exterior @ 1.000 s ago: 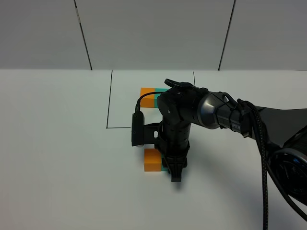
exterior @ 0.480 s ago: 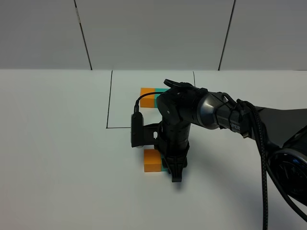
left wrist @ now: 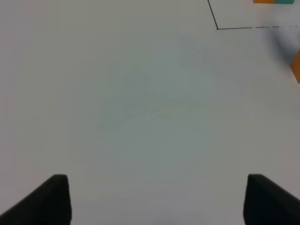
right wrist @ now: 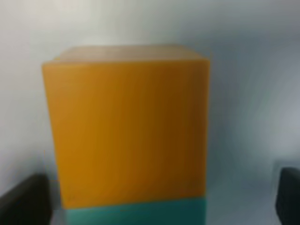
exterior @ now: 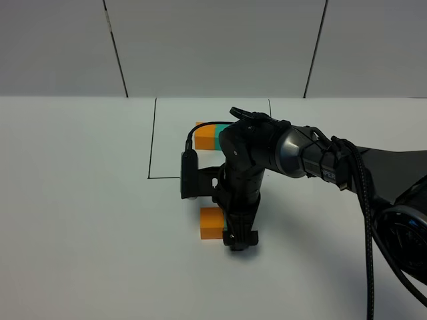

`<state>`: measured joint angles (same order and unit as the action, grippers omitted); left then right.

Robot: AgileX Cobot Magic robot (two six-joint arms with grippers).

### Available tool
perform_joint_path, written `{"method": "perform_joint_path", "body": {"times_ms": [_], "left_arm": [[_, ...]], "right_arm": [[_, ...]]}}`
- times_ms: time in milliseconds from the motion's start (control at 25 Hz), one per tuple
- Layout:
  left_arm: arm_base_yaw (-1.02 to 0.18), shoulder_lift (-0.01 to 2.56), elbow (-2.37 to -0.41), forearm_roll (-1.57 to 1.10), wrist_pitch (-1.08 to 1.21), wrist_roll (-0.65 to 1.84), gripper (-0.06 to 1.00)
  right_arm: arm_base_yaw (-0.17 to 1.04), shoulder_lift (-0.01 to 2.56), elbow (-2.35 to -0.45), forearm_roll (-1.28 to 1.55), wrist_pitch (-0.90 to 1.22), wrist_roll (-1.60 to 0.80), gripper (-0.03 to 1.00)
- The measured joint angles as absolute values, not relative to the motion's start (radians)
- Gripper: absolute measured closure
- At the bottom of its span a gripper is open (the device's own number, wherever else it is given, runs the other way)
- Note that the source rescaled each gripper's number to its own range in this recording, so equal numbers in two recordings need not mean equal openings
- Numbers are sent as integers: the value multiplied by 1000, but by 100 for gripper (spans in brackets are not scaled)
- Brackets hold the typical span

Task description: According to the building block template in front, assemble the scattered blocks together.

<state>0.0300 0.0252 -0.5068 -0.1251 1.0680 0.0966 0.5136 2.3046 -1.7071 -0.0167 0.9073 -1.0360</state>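
Observation:
The template [exterior: 212, 135], orange on the left and teal on the right, lies inside the drawn rectangle, partly behind the right arm. Nearer the front sits the single orange cube [exterior: 211, 222]. My right gripper [exterior: 238, 241] points down just right of it and hides the teal cube in the exterior high view. In the right wrist view the orange cube [right wrist: 126, 126] touches the teal cube [right wrist: 136, 213]. The right gripper [right wrist: 154, 201] is open, its fingertips [right wrist: 23, 199] standing clear on either side of the teal cube. My left gripper [left wrist: 159, 199] is open over bare table.
A thin black rectangle outline [exterior: 151, 143] is drawn on the white table [exterior: 80, 220]. The left wrist view catches a corner of the outline [left wrist: 217, 28], the template's edge [left wrist: 276, 1] and the orange cube [left wrist: 296, 65] at its border.
The right gripper has opened; its fingers now stand apart beside the teal cube, and the wrist has shifted slightly. The left gripper has not changed.

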Motion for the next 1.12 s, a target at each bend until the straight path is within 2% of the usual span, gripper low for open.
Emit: {"method": "perform_joint_path", "body": {"times_ms": [80,360,520,600,800,960,1120], "left_arm": [[30,25,-507,-125,1068,97,36],[30,25,-507,-125,1068,97,36],[30,25,-507,-125,1068,97,36],[30,25,-507,-125,1068,97,36],[30,25,-507,-125,1068,97,36],[30,25,-507,-125,1068,97,36],[30,25,-507,-125,1068,97,36]], "right_arm": [[514,2304,-1707,-16,912,-1011,-3],[515,2215,-1697,42,1035,-848,-3],[468,2068,-1697,110,1046,-643,-3],[393,2014,-1697,147,1025,-515,-3],[94,1915,-1654,178,994,-265,-3],[-104,1768,-1498,155,987,-205,-3],[-233,1554,-1258,151,932,-168,-3]]}}
